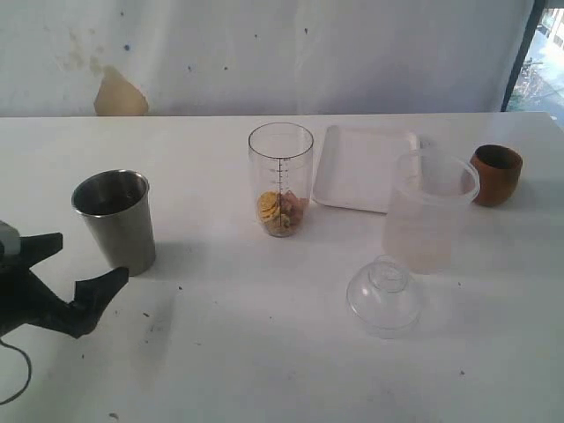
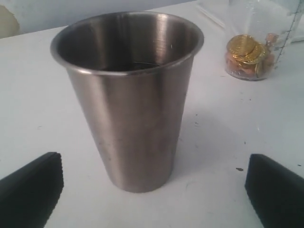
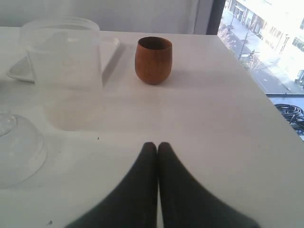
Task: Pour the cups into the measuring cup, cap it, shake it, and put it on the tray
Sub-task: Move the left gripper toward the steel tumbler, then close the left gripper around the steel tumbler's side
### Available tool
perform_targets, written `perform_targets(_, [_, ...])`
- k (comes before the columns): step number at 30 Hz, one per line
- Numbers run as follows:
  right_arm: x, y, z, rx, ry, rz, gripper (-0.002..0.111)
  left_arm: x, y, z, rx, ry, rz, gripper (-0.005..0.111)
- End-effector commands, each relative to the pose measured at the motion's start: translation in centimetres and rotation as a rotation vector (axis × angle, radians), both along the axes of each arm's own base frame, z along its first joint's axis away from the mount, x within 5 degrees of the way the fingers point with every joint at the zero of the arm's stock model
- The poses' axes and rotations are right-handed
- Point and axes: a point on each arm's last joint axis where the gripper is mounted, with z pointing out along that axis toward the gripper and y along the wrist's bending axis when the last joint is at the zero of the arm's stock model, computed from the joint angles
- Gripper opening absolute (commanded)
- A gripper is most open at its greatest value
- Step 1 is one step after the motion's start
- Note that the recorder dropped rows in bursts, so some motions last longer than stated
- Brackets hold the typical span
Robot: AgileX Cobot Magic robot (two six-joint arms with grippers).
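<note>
- tumbler (image 1: pixel 115 220), the steel one, stands upright toward the table's left edge.
- your left gripper (image 1: pixel 86 257) sits low just short of it with the jaws spread wide. one finger shows on each side and neither touches the steel.
- your right gripper (image 3: pixel 157 147) has its jaws pressed together on nothing, over bare table toward the right edge.
- wooden cup (image 1: pixel 496 174) is upright near the far right corner, well apart from that gripper.
- measuring cup (image 1: pixel 280 181) stands uncapped mid-table toward the far edge, with gold coins (image 1: pixel 269 210) and brownish bits at the bottom.
- tray (image 1: pixel 352 172) lies just beside it on the right, nothing on it.
- frosted container (image 1: pixel 427 211) stands at the tray's near right corner. a clear domed lid (image 1: pixel 385 295) lies on the table just in front of it.
</note>
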Motion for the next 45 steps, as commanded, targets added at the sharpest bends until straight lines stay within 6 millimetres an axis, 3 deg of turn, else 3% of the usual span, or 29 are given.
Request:
perform_targets(1, [0.0, 0.0, -0.1, 0.005, -0.005, 0.003, 0.0, 1.6, -0.3, -0.4, -0.013, -0.029, -0.024, 0.105])
perform_targets(11, [0.0, 0.0, -0.1, 0.005, -0.005, 0.003, 0.0, 4.7, -1.1, -1.1, -0.023, -0.066, -0.139, 0.105])
perform_targets(15, [0.0, 0.0, -0.1, 0.005, -0.005, 0.003, 0.0, 6.1, -1.2, -2.0, -0.04, -0.056, -0.148, 0.105])
perform_targets(25, [0.0, 0.0, -0.1, 0.005, -0.005, 0.003, 0.0, 8.6, -1.3, -2.2, -0.065, -0.088, -0.142, 0.105])
perform_targets(45, [0.0, 0.0, -0.1, 0.005, -0.005, 0.003, 0.0, 9.8, -1.3, -2.5, -0.099, -0.082, -0.131, 0.105])
